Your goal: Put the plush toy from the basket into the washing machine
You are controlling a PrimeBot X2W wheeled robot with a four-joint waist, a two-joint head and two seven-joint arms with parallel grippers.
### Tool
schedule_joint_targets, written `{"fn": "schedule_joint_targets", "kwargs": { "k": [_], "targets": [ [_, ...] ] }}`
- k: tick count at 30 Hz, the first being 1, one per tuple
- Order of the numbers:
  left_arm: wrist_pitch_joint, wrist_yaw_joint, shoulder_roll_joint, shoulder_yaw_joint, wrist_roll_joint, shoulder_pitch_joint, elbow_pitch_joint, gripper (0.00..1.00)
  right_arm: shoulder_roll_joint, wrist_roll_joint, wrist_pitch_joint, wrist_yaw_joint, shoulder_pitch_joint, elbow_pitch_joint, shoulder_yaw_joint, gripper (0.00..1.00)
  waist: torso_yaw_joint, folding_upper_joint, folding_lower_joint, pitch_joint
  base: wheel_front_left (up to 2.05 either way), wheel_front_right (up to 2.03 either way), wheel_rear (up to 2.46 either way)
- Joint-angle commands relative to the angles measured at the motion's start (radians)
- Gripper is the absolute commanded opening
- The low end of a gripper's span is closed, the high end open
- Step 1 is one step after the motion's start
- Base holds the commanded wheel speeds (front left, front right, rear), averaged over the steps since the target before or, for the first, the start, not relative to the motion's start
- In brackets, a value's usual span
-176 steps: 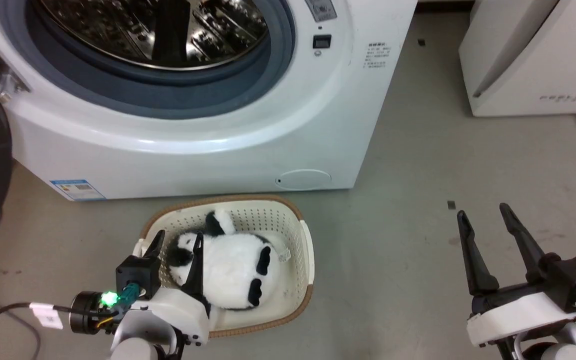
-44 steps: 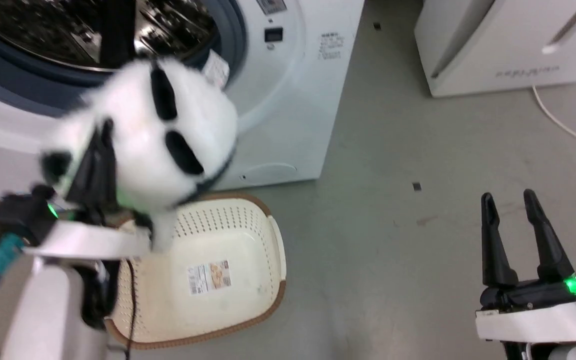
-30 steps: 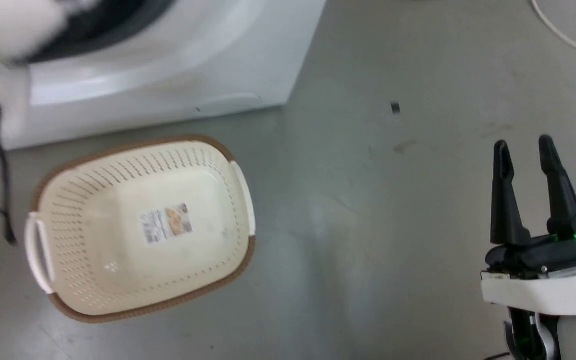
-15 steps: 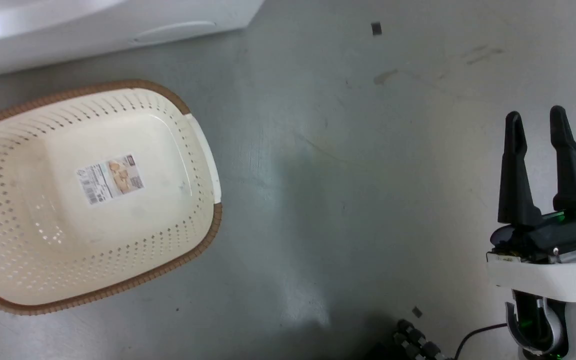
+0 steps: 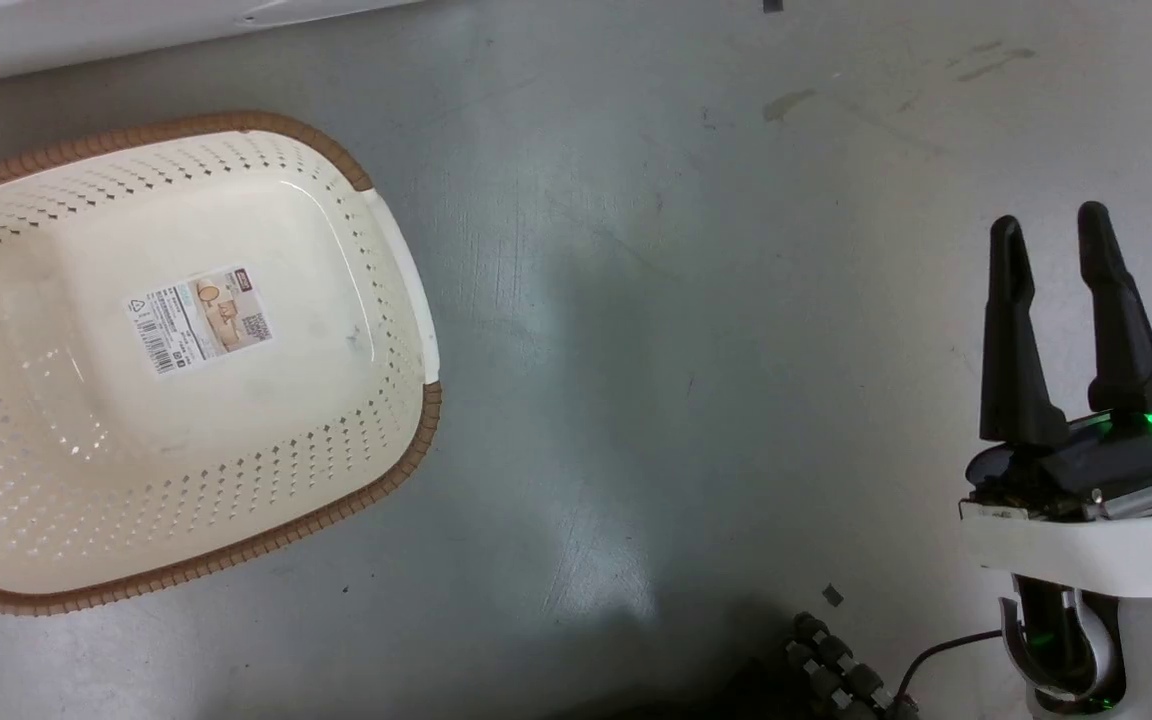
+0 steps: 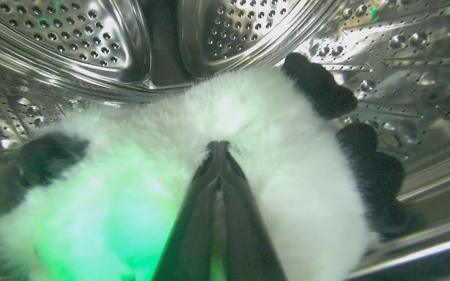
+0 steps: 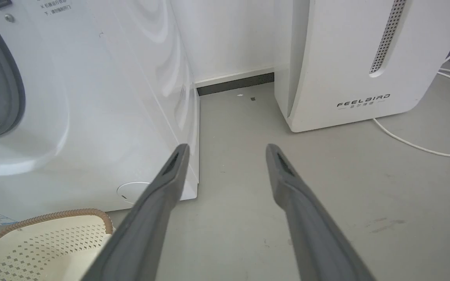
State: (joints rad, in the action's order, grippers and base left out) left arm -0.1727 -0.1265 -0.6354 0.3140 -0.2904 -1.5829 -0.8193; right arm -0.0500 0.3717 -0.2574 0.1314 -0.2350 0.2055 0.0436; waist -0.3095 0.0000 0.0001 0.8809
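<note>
Your left gripper reaches deep into the washing machine drum, pressed together on the plush toy. Your right gripper hovers spread, pointing twelve o'clock, with the basket at its nine.

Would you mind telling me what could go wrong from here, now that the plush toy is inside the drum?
1. The left gripper has its jaws shut on the plush toy inside the washing machine drum; pulling back before opening would likely drag it out.
2. The fluffy fur may cling to the jaws on release.
</note>
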Motion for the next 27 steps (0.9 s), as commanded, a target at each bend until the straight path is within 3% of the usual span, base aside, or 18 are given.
{"fn": "schedule_joint_targets", "kwargs": {
  "k": [1, 4, 6, 12, 20, 24, 27],
  "targets": [
    [-0.026, -0.004, -0.009, 0.043, -0.021, 0.036, -0.031, 0.00, 0.000, -0.005, -0.004, -0.001, -0.014, -0.001, 0.001, 1.00, 0.003, 0.0000, -0.0001, -0.002, 0.00, 0.00, 0.00],
    [-0.014, -0.004, -0.020, 0.099, -0.075, 0.048, -0.029, 0.00, 0.000, -0.009, -0.004, -0.001, -0.017, -0.006, -0.002, 1.00, 0.010, 0.0000, -0.0001, -0.015, 0.00, 0.00, 0.00],
    [0.015, -0.004, -0.028, 0.123, -0.097, 0.059, -0.032, 1.00, 0.000, -0.012, -0.004, -0.001, -0.021, -0.008, -0.006, 1.00, 0.016, 0.0000, -0.0001, -0.033, 0.00, 0.00, 0.00],
    [0.182, -0.004, 0.014, 0.149, -0.160, 0.158, -0.089, 1.00, 0.000, -0.064, -0.004, -0.001, -0.006, -0.027, -0.021, 1.00, 0.060, 0.0000, -0.0001, -0.156, 0.00, 0.00, 0.00],
    [0.410, -0.004, 0.140, 0.152, -0.245, 0.408, -0.109, 1.00, 0.000, -0.137, -0.004, -0.001, 0.049, -0.057, -0.049, 1.00, 0.147, 0.0000, -0.0001, -0.402, 0.00, 0.00, 0.00],
    [0.433, 0.012, 0.186, 0.139, -0.244, 0.543, -0.028, 1.00, 0.000, -0.164, -0.004, -0.001, 0.085, -0.067, -0.061, 1.00, 0.193, 0.0000, -0.0001, -0.501, 0.00, 0.00, 0.00],
    [0.434, 0.047, 0.206, 0.103, -0.216, 0.663, 0.120, 1.00, 0.000, -0.181, -0.004, -0.001, 0.112, -0.072, -0.071, 1.00, 0.228, 0.0000, -0.0001, -0.561, 0.00, 0.00, 0.00]
  ]
}}
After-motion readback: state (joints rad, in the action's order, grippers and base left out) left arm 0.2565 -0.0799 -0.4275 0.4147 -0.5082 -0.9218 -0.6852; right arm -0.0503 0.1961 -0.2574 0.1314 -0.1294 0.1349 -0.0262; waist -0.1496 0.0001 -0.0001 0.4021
